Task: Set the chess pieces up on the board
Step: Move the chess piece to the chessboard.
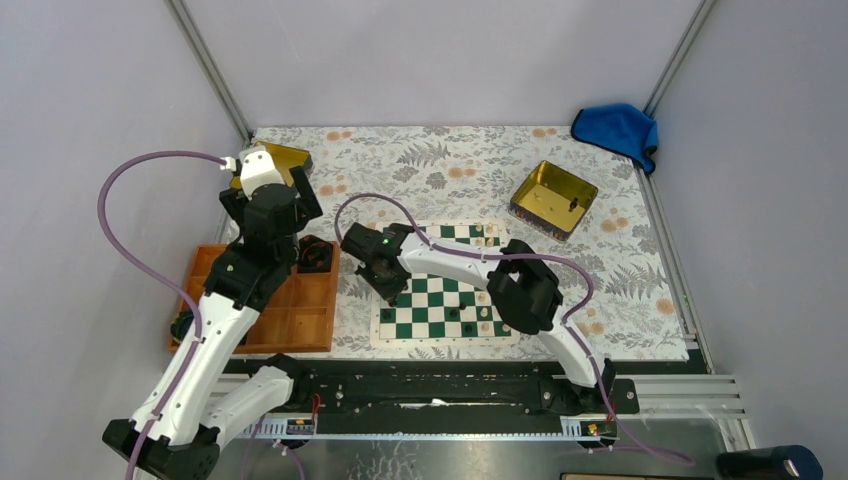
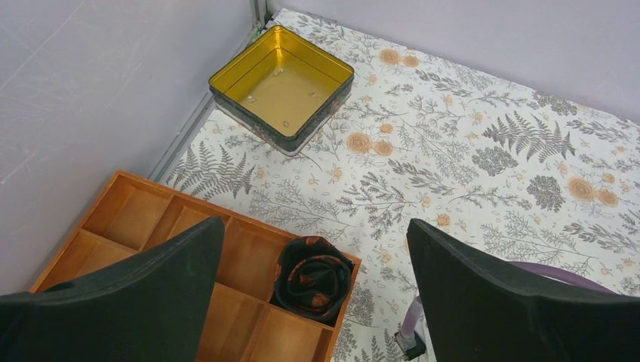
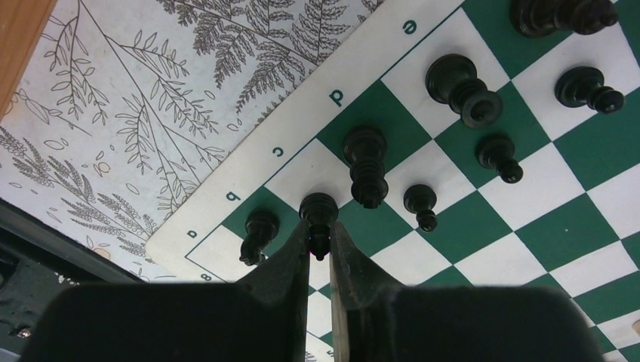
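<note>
The green and white board (image 1: pixel 430 300) lies in the middle of the table. In the right wrist view several black chess pieces stand near the board's (image 3: pixel 483 226) corner: a knight (image 3: pixel 258 232), a tall piece (image 3: pixel 366 162), pawns (image 3: pixel 421 204) and others. My right gripper (image 3: pixel 320 235) is shut on a black piece (image 3: pixel 318 210), whose base is at the white square by letter c. In the top view that gripper (image 1: pixel 390 290) is over the board's left edge. My left gripper (image 2: pixel 315 226) is open and empty above the orange tray (image 2: pixel 136 219).
A dark rolled pouch (image 2: pixel 313 275) lies in one tray compartment. A gold tin (image 2: pixel 283 83) stands at the far left corner and another (image 1: pixel 553 198) at the far right. A blue cloth (image 1: pixel 617 128) lies in the far right corner. Cream pieces (image 1: pixel 485 235) stand on the board's far side.
</note>
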Available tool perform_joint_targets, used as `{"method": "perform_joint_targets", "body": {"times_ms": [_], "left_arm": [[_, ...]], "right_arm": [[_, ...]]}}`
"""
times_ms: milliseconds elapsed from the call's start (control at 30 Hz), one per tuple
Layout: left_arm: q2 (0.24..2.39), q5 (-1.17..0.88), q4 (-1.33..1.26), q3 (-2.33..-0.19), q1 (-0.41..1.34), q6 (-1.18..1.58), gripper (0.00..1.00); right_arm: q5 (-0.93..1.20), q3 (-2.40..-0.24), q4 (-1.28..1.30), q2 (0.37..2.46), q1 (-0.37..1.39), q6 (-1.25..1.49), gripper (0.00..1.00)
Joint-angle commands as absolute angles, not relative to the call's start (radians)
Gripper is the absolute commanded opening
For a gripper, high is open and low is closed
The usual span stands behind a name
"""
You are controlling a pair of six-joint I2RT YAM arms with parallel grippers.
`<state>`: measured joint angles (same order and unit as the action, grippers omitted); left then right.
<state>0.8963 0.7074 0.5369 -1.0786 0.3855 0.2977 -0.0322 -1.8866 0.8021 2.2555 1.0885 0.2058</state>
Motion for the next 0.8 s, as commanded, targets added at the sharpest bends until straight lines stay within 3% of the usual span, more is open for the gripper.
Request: {"method": "perform_joint_targets", "body": {"times_ms": [0, 600, 767], "left_arm": [[0.884, 0.732, 0.506, -1.066, 0.389, 0.307, 0.99], [0.884, 0.727, 0.499, -1.053, 0.391, 0.307, 0.99], [0.885, 0.723, 0.499, -1.050, 0.390, 0.308, 0.99]], "right_arm": [[-0.011, -1.946, 0.801, 2.261, 1.100, 0.189, 0.00], [-0.011, -1.985, 0.819, 2.296, 1.101, 0.181, 0.01], [-0.009, -1.969, 0.812, 2.291, 1.101, 0.181, 0.17]]}}
